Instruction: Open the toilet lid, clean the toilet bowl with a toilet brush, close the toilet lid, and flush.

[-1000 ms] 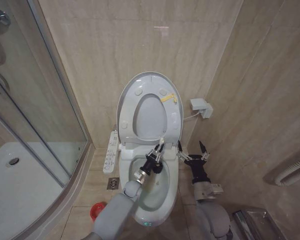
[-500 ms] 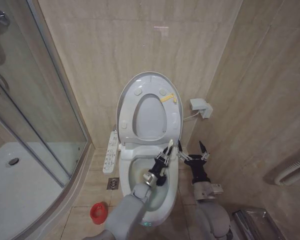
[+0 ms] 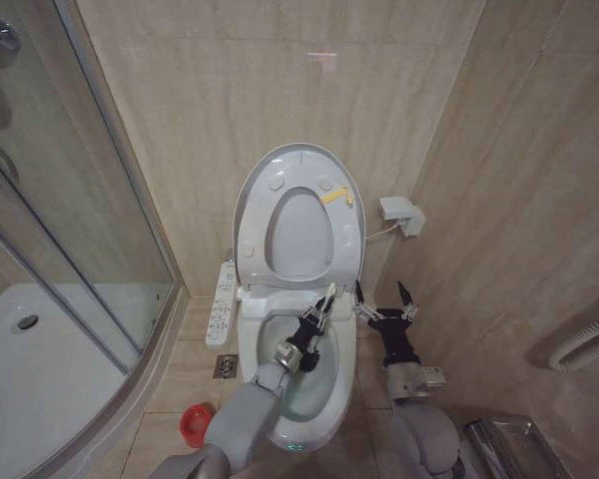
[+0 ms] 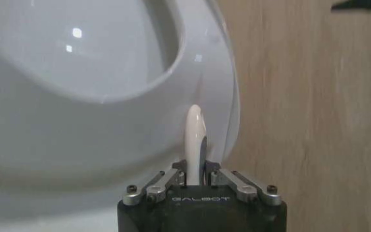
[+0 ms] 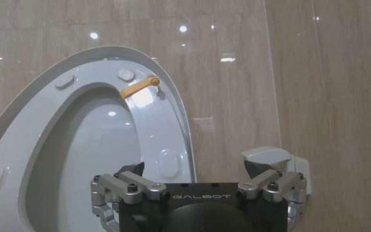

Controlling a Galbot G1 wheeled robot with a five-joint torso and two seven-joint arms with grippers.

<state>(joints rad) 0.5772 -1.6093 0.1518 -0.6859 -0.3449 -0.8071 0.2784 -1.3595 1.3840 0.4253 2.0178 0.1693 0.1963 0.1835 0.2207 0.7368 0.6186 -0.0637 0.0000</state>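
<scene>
Scrubbing is the step I judge to be in hand. My left end effector [image 3: 306, 335] hangs over the toilet bowl [image 3: 334, 399], and its fingers are clamped on the white handle of the toilet brush [image 4: 194, 135]. In the head view the handle tip points up toward the back rim of the bowl, while the bristle head shows beside my wrist, inside the bowl, but I cannot say if it touches the ceramic. In the left wrist view the handle rises straight between my fingers, with the white curve of the toilet just behind it.

The toilet lid [image 3: 298, 158] stands upright against the wall, and the ring seat [image 3: 347, 235] with its yellow tag is raised together with it, so the opening is done. My right end effector [image 3: 384, 311] waits beside the bowl on its right side, near the wall, with its fingers apart and holding nothing. The small red cup [image 3: 192, 421] of the brush stands on the floor at the left of the toilet.

By my judgement the task is near the middle: cleaning is in progress, and returning the brush, closing the lid and flushing are left.
</scene>
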